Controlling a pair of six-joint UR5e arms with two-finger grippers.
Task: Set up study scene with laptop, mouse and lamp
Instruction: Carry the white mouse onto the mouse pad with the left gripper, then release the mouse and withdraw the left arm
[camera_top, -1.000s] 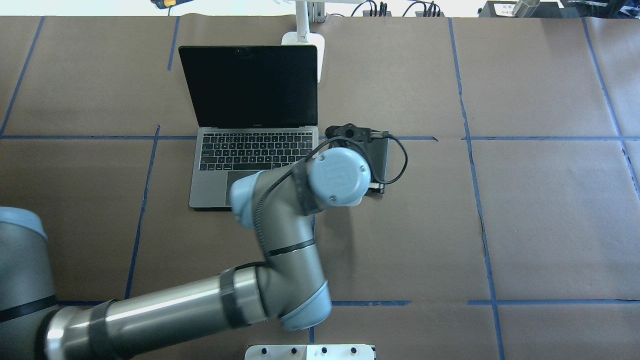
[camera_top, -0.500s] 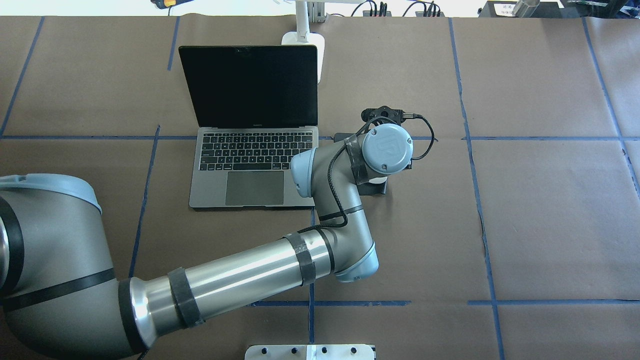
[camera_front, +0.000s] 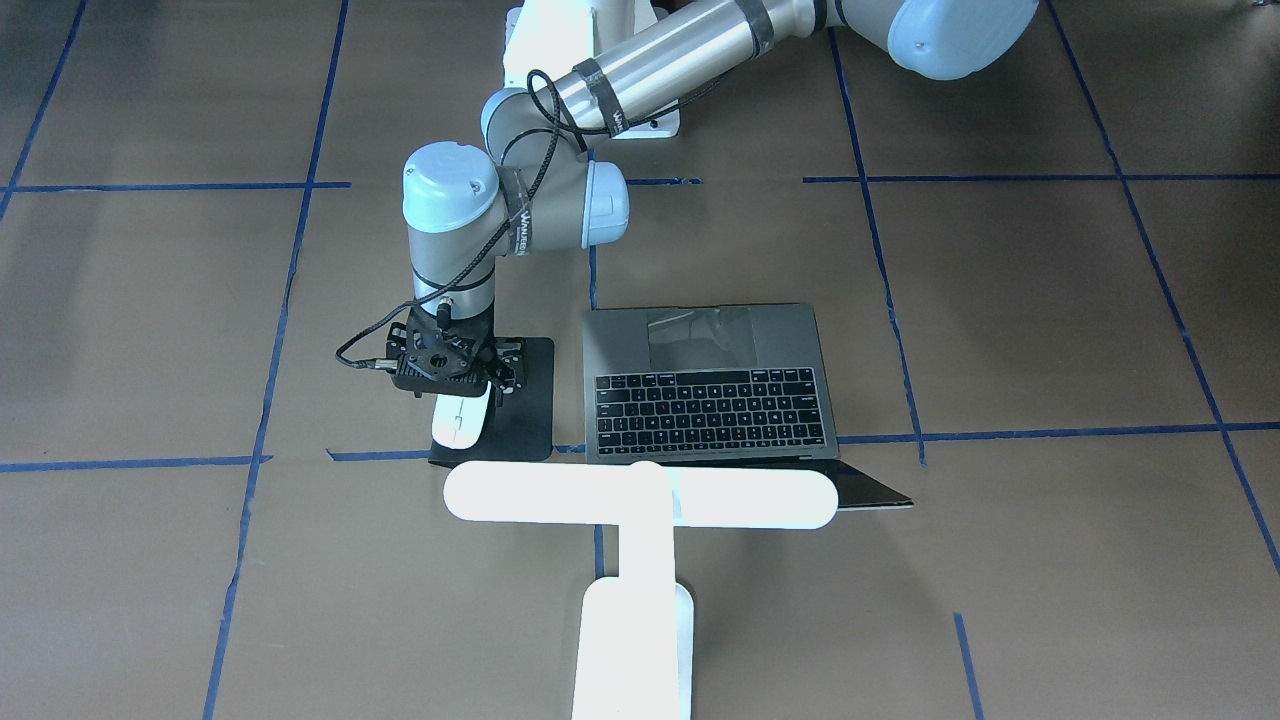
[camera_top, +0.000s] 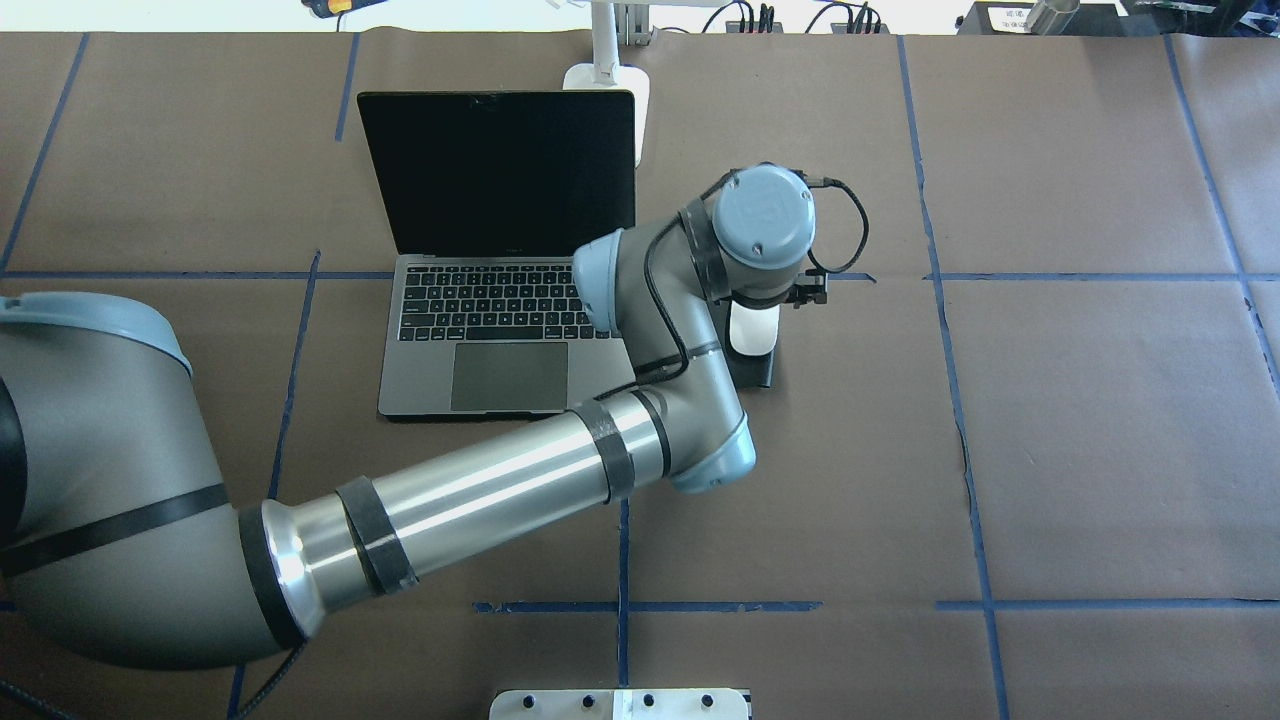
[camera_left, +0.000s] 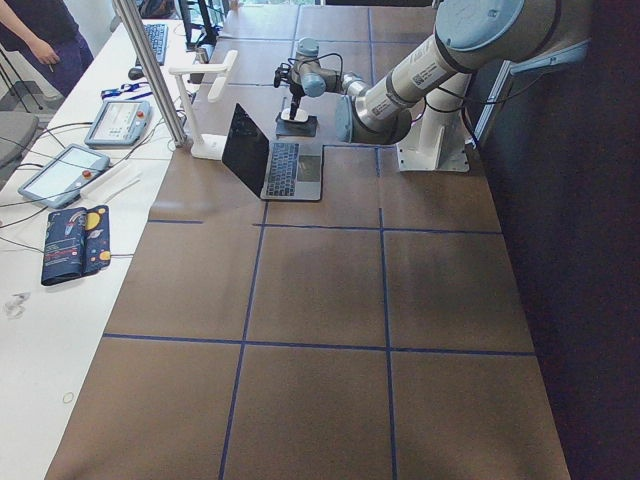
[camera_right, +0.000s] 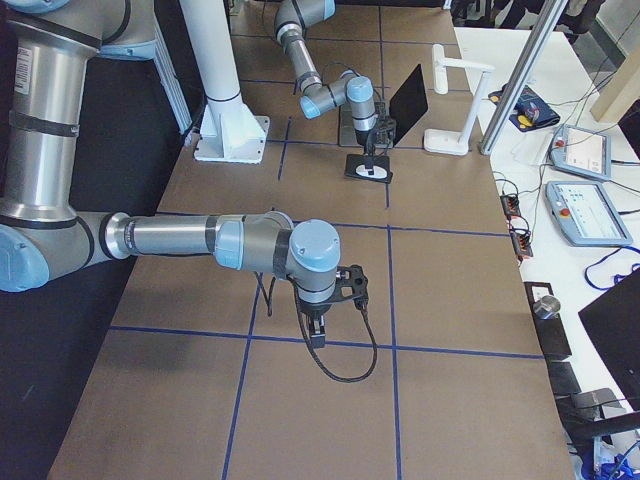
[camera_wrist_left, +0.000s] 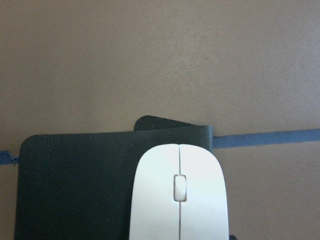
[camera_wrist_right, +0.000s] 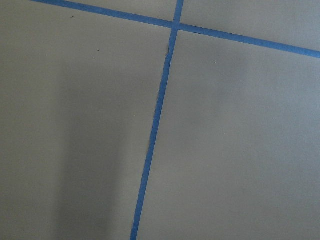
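The counter (camera_top: 1050, 450) is covered in brown paper, marked into squares by blue tape (camera_top: 1100, 276). An open laptop (camera_top: 480, 320) sits flat on it. A black mouse pad (camera_front: 530, 410) lies just beside the keyboard half, not touching it, and carries a white mouse (camera_front: 460, 420). The lamp (camera_front: 645, 545) stands on its base behind the laptop's screen. A white pedestal (camera_right: 228, 125) stands at the robot's edge.

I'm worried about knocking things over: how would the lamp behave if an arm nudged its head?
The lamp looks top-heavy: its long bar head sits high on a slim stem, so a nudge there would probably tip it. Its base is narrow sideways, so it may topple that way. It seems rigid, not floppy.
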